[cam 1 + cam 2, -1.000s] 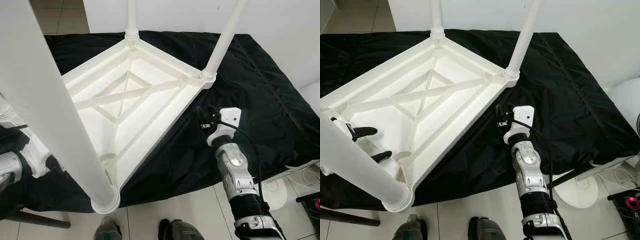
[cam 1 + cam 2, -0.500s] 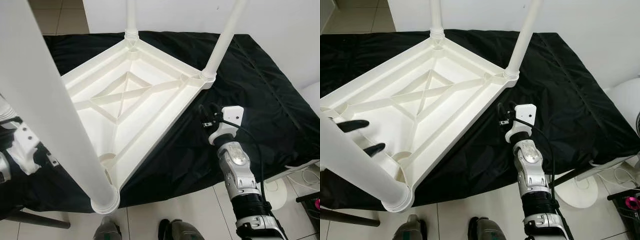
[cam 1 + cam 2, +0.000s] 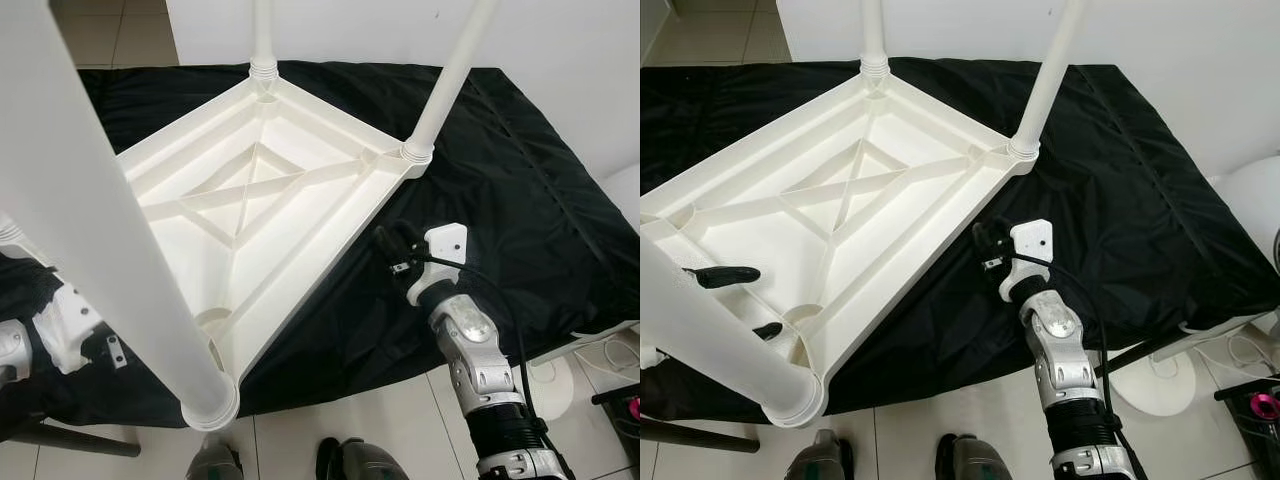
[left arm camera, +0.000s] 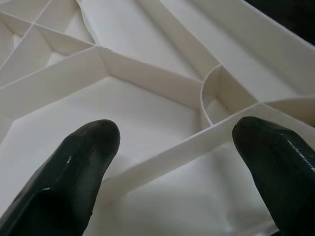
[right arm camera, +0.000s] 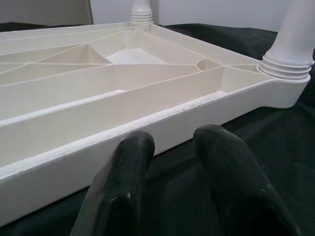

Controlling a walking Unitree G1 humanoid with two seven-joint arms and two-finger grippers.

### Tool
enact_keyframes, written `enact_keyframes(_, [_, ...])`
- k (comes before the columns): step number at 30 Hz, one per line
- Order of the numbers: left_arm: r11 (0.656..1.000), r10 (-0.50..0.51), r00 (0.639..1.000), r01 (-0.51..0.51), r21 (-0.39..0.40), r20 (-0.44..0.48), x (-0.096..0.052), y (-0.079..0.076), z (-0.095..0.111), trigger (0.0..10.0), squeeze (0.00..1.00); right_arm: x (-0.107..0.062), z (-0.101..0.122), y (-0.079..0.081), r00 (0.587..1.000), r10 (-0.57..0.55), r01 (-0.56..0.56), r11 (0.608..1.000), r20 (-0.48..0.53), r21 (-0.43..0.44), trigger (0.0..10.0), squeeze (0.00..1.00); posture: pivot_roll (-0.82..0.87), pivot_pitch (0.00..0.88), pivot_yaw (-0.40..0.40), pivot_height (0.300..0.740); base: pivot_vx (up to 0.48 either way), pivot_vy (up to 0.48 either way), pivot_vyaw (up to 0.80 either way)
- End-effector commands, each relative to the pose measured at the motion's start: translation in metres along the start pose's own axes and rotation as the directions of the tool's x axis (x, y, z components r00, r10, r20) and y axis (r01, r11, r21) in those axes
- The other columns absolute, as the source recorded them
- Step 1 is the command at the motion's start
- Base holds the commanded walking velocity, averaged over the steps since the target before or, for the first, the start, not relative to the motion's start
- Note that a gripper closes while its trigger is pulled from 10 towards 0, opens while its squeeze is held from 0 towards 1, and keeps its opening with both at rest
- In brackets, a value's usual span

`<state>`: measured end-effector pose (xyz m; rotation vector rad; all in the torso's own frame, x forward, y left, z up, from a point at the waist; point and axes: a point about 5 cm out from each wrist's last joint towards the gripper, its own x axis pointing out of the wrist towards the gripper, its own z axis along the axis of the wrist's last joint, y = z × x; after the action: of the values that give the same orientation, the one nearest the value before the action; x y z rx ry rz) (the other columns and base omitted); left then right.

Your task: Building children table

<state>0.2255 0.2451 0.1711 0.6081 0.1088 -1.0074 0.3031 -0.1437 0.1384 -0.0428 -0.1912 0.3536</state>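
A white plastic children's table [image 3: 300, 190] lies upside down on a black cloth, ribbed underside up. Legs stand at the far corner [image 3: 263, 40], the right corner [image 3: 445, 80] and the near corner [image 3: 100, 250]; the near leg looms large and hides part of my left arm. My left gripper [image 3: 748, 302] hovers open over the underside near that corner, its fingers [image 4: 83, 157] wide apart above the ribs. My right gripper [image 3: 384, 244] sits low over the cloth beside the table's right rim [image 5: 162, 118], fingers [image 5: 130, 162] close together with nothing between them.
The black cloth [image 3: 520, 180] covers a low platform against a white wall. Tiled floor and my feet [image 3: 350, 462] are at the front. A white round base [image 3: 1155, 385] and cables lie on the floor to the right.
My right gripper has moved left, closer to the table's right rim. My left gripper has shifted slightly over the underside. The table has not moved.
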Motion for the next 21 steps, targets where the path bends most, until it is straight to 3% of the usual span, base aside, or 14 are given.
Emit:
enact_keyframes(1, [0.915, -0.397, 0.915, 0.401, 0.047, -0.066, -0.005, -0.015, -0.004, 10.0, 0.00, -0.004, -0.003, 0.001, 1.000, 0.015, -0.015, 1.000, -0.019, -0.005, 10.0, 0.00, 0.06, 0.136, -0.066, 0.740, 0.000, 0.000, 0.00])
enact_keyframes(11, [0.904, -0.410, 0.906, 0.419, 0.087, -0.105, 0.013, 0.002, -0.010, 10.0, 0.00, -0.006, 0.001, 0.002, 0.999, 0.033, -0.033, 0.999, -0.017, -0.024, 10.0, 0.00, 0.03, 0.131, -0.042, 0.740, 0.000, 0.000, 0.00])
enact_keyframes(16, [0.931, -0.342, 0.931, 0.354, 0.085, -0.130, 0.024, 0.016, -0.014, 10.0, 0.00, -0.008, 0.001, 0.002, 0.999, 0.031, -0.031, 0.999, -0.019, -0.032, 10.0, 0.00, 0.02, 0.134, -0.033, 0.740, 0.000, 0.000, 0.00])
enact_keyframes(18, [0.955, -0.284, 0.941, 0.295, 0.037, -0.181, 0.033, 0.031, -0.022, 10.0, 0.00, -0.010, 0.001, 0.004, 0.999, 0.026, -0.027, 0.999, -0.022, -0.036, 10.0, 0.00, 0.00, 0.140, -0.021, 0.740, 0.000, 0.000, 0.00])
enact_keyframes(21, [0.962, -0.260, 0.944, 0.271, 0.028, -0.204, 0.037, 0.037, -0.026, 10.0, 0.00, -0.012, 0.000, 0.006, 0.999, 0.033, -0.034, 0.998, -0.026, -0.053, 10.0, 0.00, 0.00, 0.142, -0.016, 0.740, 0.000, 0.000, 0.00])
